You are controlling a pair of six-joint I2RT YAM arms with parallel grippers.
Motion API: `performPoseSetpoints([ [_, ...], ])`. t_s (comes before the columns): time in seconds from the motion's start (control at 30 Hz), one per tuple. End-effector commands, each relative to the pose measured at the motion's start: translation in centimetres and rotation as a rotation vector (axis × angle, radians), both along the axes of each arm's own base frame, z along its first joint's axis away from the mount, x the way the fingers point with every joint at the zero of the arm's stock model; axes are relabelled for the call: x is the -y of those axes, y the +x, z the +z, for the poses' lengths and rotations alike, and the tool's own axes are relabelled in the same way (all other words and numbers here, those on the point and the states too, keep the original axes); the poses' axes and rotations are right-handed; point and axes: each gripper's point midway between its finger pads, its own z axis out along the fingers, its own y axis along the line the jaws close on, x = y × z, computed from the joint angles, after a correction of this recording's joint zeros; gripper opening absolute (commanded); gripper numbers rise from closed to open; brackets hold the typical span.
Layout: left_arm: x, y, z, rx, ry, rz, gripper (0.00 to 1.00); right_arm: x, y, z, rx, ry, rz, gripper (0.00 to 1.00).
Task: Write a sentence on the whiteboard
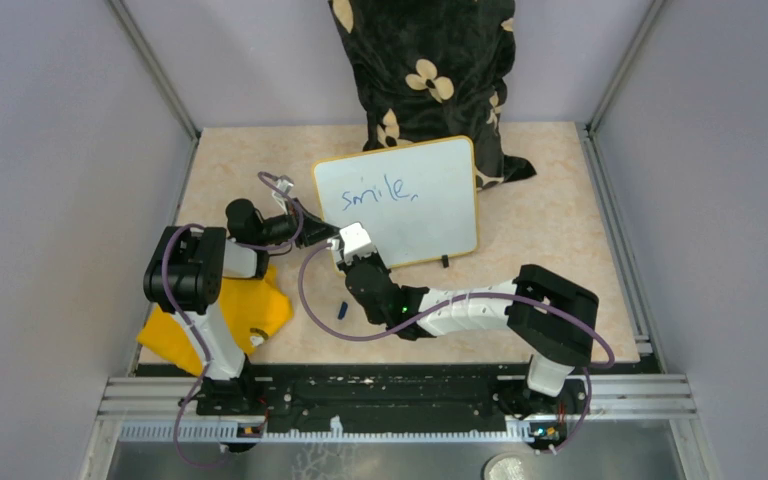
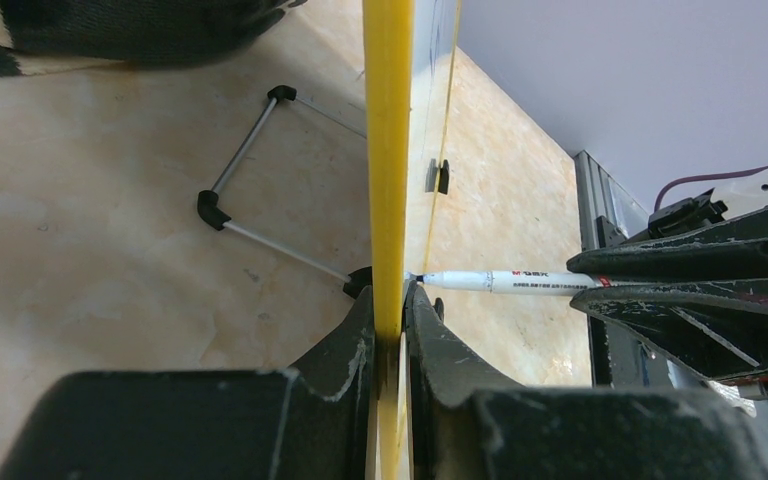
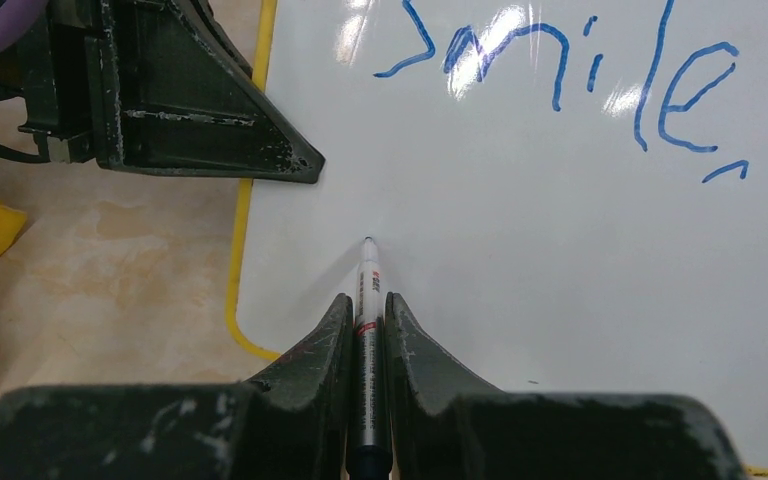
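Marker near whiteboard corner rim

Two cloths and a small piece on a beige table
Black flowered cloth at the far edge; yellow cloth near left, small blue piece to its right.

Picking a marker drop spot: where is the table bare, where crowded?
Bare: table right of the whiteboard, out to the right rail; also the far-left corner. Crowded: the board's near-left corner, where the left claw, the right claw, cables and the yellow cloth bunch.
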Motion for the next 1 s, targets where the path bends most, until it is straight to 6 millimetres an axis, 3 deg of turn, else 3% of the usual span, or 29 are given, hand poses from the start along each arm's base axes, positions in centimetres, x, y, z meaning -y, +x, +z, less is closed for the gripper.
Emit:
performPoseSetpoints([
  [0.0, 0.2, 0.8, -1.8, -0.021, 0.028, 0.038, 0.0, -1.4, 0.9, 2.0, 0.022, 0.068, 0.005, 0.0],
  [0.47, 0.2, 0.8, -1.7, -0.02, 0.027, 0.038, 0.0, -1.8, 0.3, 0.4, -0.027, 0.054, 0.047, 0.0],
  [0.73, 0.2, 0.8, -1.8, -0.021, 0.027, 0.038, 0.0, -0.7, -0.1, -1.3, -0.059, 0.012, 0.037, 0.0],
  [0.97, 0.2, 0.8, -1.7, -0.019, 0.028, 0.036, 0.0, 0.6, 0.0, -1.4, -0.055, 0.0, -0.005, 0.0],
])
